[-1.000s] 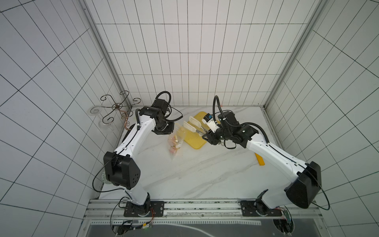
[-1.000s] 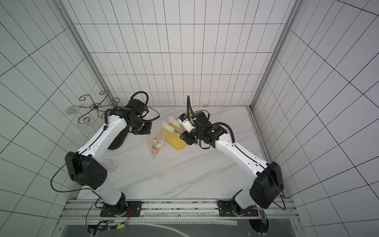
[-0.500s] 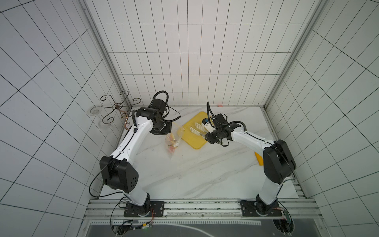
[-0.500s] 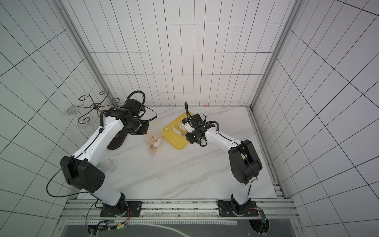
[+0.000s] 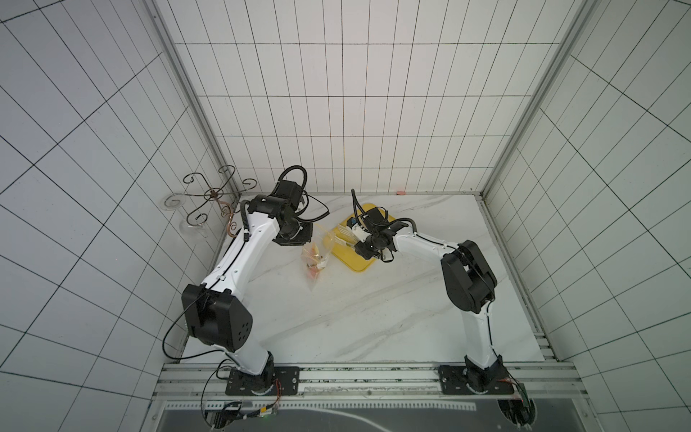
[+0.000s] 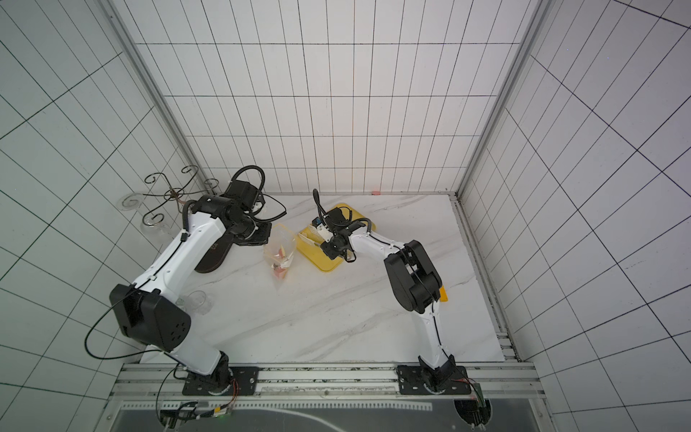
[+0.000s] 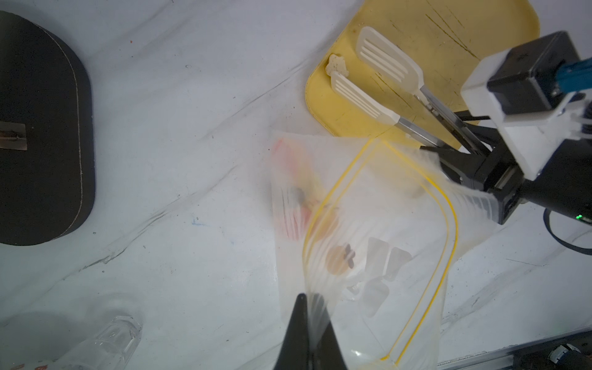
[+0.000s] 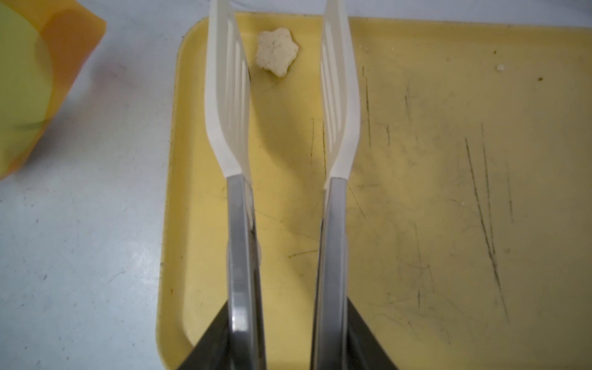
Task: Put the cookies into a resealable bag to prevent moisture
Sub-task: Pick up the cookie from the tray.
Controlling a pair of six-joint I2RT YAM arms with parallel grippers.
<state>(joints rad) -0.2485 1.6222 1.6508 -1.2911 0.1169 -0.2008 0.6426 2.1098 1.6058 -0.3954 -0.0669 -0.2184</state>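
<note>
Left tool [image 7: 308,309] is pinched tight on the rim of the resealable bag [image 7: 368,221], holding the mouth up and open. The rest of the bag sags down onto the tabletop [image 7: 192,160], just beside the yellow tray [image 8: 448,160]. A few cookies [image 7: 336,260] are already inside near the bottom: one tan round one shows clearly, and the pink ones are a blur through the plastic.

Right tool [image 8: 286,349] is clamped on a pair of tongs [image 8: 238,224] (metal arms, white slotted tips), and the tongs themselves are spread apart. They're low over the tray, tips pointing at a corner where one cream star cookie [image 8: 277,51] lies flat. It sits between the two white tips, nearer to one of them, and I can't tell whether that tip touches it.

In both top views the bag [image 5: 316,254] hangs between the two arms.
</note>
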